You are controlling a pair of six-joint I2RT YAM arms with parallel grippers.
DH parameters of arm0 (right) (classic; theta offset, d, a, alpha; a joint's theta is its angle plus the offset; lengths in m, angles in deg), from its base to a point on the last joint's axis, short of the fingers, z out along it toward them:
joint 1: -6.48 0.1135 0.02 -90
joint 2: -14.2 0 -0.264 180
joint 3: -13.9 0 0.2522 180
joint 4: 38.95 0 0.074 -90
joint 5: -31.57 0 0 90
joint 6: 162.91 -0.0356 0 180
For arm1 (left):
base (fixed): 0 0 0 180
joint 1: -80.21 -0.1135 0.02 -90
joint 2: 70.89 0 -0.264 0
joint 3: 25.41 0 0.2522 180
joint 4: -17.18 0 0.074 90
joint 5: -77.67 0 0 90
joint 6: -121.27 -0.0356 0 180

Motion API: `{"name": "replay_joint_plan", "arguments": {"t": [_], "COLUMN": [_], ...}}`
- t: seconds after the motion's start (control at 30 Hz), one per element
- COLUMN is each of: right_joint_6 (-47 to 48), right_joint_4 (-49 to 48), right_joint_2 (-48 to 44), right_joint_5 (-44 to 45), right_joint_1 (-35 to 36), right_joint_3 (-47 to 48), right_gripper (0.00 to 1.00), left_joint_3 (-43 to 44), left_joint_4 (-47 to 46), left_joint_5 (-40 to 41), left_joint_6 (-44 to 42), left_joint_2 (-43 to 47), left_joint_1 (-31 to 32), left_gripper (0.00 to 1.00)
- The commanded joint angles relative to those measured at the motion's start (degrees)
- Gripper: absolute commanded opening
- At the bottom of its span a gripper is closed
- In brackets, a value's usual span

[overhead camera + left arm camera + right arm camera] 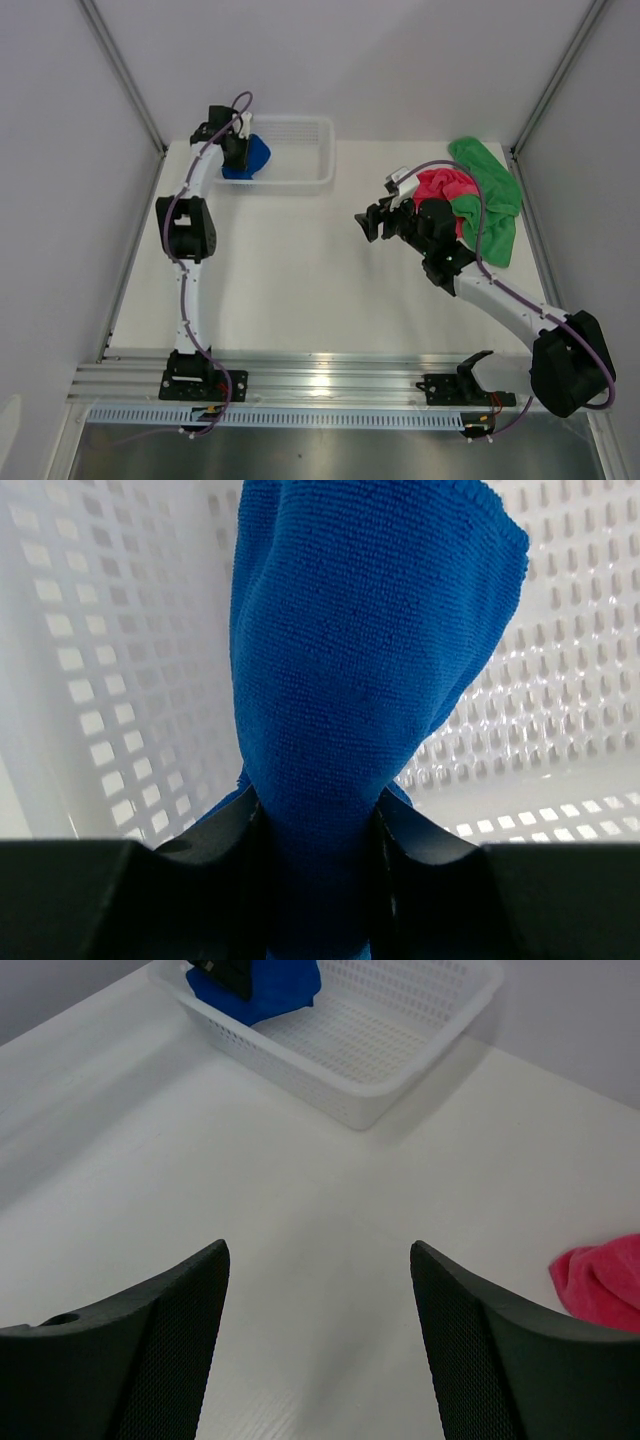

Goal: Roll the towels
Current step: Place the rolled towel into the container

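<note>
The royal blue towel [254, 156] is bunched at the left end of the white mesh basket [310, 180]. My left gripper [240, 150] is shut on it; in the left wrist view the blue towel [350, 660] is pinched between the black fingers [225, 835] and hangs inside the basket. It also shows in the right wrist view [270, 985]. The pink-red towel [447, 186] and the bright green towel [492, 195] lie crumpled together at the right. My right gripper [370, 222] is open and empty above bare table, left of the pink-red towel [605, 1280].
The basket [400, 1070] stands at the table's far edge, left of centre. Metal frame posts and grey walls close both sides. The arm bases sit on an aluminium rail [330, 378] at the near edge.
</note>
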Motion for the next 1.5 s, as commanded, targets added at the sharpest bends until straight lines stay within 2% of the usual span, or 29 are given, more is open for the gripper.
{"name": "replay_joint_plan", "arguments": {"t": [0.0,0.13,0.27,0.47,0.53,0.6,0.63,0.7,0.77,0.8,0.9,1.03,1.17,1.2,1.23,1.3,1.33,1.47], "right_joint_6": [1.65,2.27,2.27,1.83,1.74,1.83,1.91,1.65,1.56,1.56,1.65,1.65,1.74,1.74,1.83,2.09,2.26,2.79], "right_joint_4": [1.01,1.71,1.54,1.19,1.1,1.27,1.53,1.8,1.8,2.06,2.59,2.68,3.12,3.21,3.38,3.64,3.99,4.35], "right_joint_2": [-1.67,-3.08,-3.7,-2.99,-2.91,-2.73,-2.73,-2.99,-3.26,-3.43,-3.78,-4.84,-5.71,-5.89,-6.15,-6.51,-6.51,-7.04], "right_joint_5": [2.87,3.93,4.38,4.38,4.38,4.55,4.55,4.9,4.99,5.25,5.69,6.49,7.45,7.63,7.89,7.89,7.89,8.33], "right_joint_1": [0.26,0.26,0.35,0.43,0.35,0.44,0.35,0.35,0.35,0.35,0.35,0.52,0.61,0.61,0.61,0.61,0.61,0.7], "right_joint_3": [2.67,2.32,1.88,1.88,1.88,1.96,1.96,2.05,1.88,1.88,1.7,1.26,0.65,0.47,0.12,-0.06,0.12,0.29], "right_gripper": [0.75,0.75,0.76,0.75,0.75,0.76,0.75,0.76,0.76,0.76,0.76,0.76,0.76,0.76,0.76,0.76,0.75,0.76], "left_joint_3": [-0.36,-3.26,-5.91,-7.57,-7.22,-4.52,0.72,3.06,1.49,-2.0,-5.36,-5.91,-2.22,-1.69,-1.25,-0.28,-0.8,-1.6], "left_joint_4": [4.23,7.39,6.78,7.14,4.6,4.75,6.94,8.11,6.79,4.35,1.26,-0.6,4.04,4.58,5.11,5.99,5.99,7.39], "left_joint_5": [-1.93,-2.36,-0.96,-4.3,-3.6,1.13,1.24,3.86,4.14,4.4,8.86,14.5,16.08,17.57,18.8,18.38,16.99,14.69], "left_joint_6": [3.19,7.47,8.46,13.03,10.58,5.76,4.26,2.49,2.13,2.13,0.03,-5.68,-6.04,-5.96,-5.61,-5.08,-5.16,-6.39], "left_joint_2": [5.91,6.35,8.11,8.81,7.77,6.18,2.96,1.52,2.92,3.79,6.0,5.13,1.01,0.29,-0.15,-0.16,0.11,0.03], "left_joint_1": [-1.12,-2.61,-4.72,-5.16,-4.99,-4.38,-4.02,-3.5,-3.41,-3.41,-3.32,-2.7,-1.4,-0.51,-0.51,-0.59,-0.59,-0.59], "left_gripper": [0.23,0.21,0.26,0.26,0.29,0.28,0.23,0.19,0.18,0.19,0.2,0.18,0.16,0.17,0.25,0.32,0.39,0.47]}}
